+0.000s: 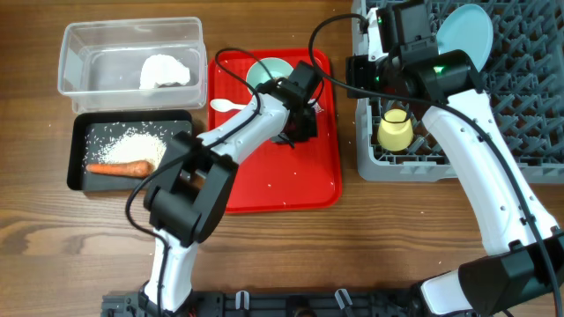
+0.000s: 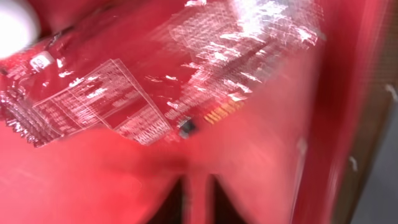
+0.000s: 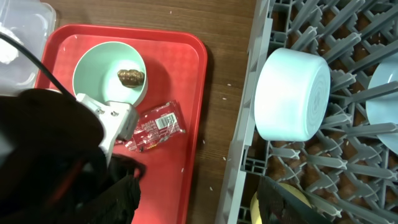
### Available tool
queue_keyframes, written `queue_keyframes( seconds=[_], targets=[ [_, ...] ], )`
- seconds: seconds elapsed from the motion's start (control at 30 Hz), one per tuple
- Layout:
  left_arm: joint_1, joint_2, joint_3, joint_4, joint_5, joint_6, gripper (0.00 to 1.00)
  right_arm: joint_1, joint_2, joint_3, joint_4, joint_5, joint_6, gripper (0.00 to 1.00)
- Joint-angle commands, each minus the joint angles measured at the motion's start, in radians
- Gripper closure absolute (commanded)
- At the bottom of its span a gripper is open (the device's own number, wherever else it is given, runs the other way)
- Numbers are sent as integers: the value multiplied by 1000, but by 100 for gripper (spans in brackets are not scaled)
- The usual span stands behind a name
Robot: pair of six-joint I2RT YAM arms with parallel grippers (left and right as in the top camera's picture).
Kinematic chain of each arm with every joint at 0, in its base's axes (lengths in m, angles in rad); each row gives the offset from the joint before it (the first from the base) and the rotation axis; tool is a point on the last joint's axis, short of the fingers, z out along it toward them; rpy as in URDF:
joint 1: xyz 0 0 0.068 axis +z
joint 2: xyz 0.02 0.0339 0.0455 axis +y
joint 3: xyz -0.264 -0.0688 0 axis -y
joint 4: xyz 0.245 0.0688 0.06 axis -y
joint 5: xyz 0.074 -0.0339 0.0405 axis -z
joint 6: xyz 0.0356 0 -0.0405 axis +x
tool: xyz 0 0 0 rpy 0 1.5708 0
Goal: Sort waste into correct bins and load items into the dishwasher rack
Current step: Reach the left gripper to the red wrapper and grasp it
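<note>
The left claw [image 1: 298, 125] is seen close over the wrapper [image 3: 157, 126] on the red tray [image 3: 186, 74] — its opening cannot be told; the right claw [image 3: 199, 205] is spread wide, empty.

left arm [image 1: 231, 132] reaching over the red tray [image 1: 273, 201], left gripper [image 1: 298, 125] pointing down close above its far half, finger gap unclear, right arm [image 1: 480, 150] arching right of the tray, right gripper [image 3: 205, 208] hanging spread, empty
</note>
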Motion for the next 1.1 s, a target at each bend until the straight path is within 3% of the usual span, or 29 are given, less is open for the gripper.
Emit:
queue_keyframes(
  seconds=[0.0,0.03,0.1,0.3,0.5,0.63,0.8,1.07],
  targets=[
    [-5,-117,-3,2,26,431,33,-3,-29,-4,6,-15,-4,36],
    [-5,-132,-3,9,-5,539,25,-3,-29,-4,6,-11,-3,36],
    [-14,-134,-3,27,-80,653,21,-3,-29,-4,6,-7,-3,36],
    [-93,-55,-3,89,-93,1044,24,-3,-29,-4,6,-3,-3,36],
    [-48,60,-3,277,-195,1045,22,-3,-29,-4,3,11,-3,36],
    [-40,63,-3,313,-195,1046,21,-3,-50,-4,48,-5,-1,36],
    [-34,67,-3,346,-187,1046,22,-3,-237,-4,150,-14,-4,30],
    [-22,116,-3,378,-203,1050,24,-3,-360,-4,59,80,-3,30]
  ],
)
